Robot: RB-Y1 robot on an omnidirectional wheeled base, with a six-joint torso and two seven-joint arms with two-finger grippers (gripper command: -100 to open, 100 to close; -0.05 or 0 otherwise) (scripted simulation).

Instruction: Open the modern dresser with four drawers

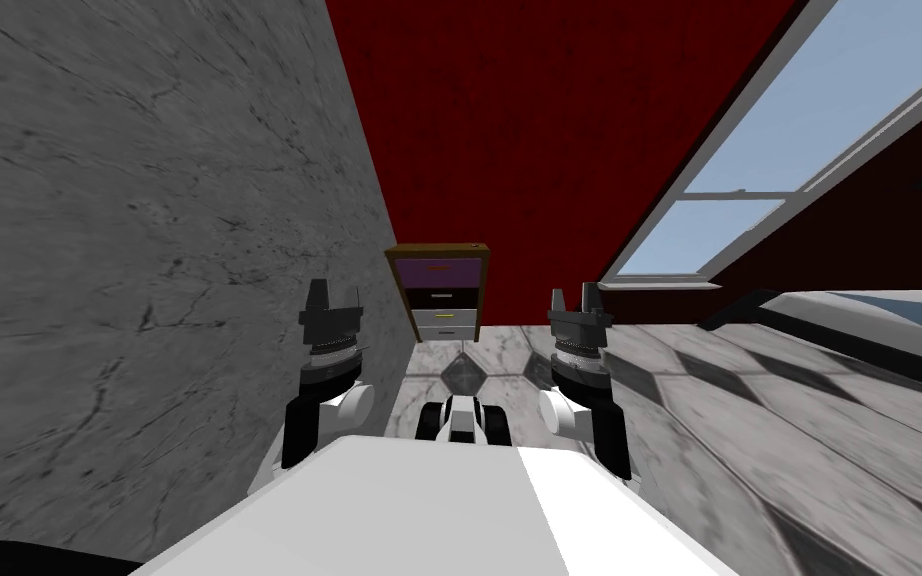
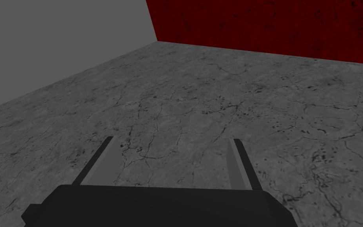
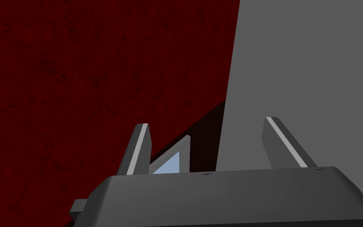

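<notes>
red wall (image 1: 549, 120) backs dresser (image 1: 439, 292) ahead; left gripper (image 2: 172, 138), right gripper (image 3: 207, 121) spread.

A grey veined wall (image 1: 129, 250) is located at 9 o'clock. A dark red wall (image 1: 549, 120) is located at 12 o'clock. A window (image 1: 799, 130) is set at 2 o'clock. A marbled tile floor (image 1: 729, 420) is laid below.

The dresser (image 1: 438, 294) is tiny from here — handles too small to read, and a white-blue shape (image 1: 879, 305) runs off the edge.
</notes>
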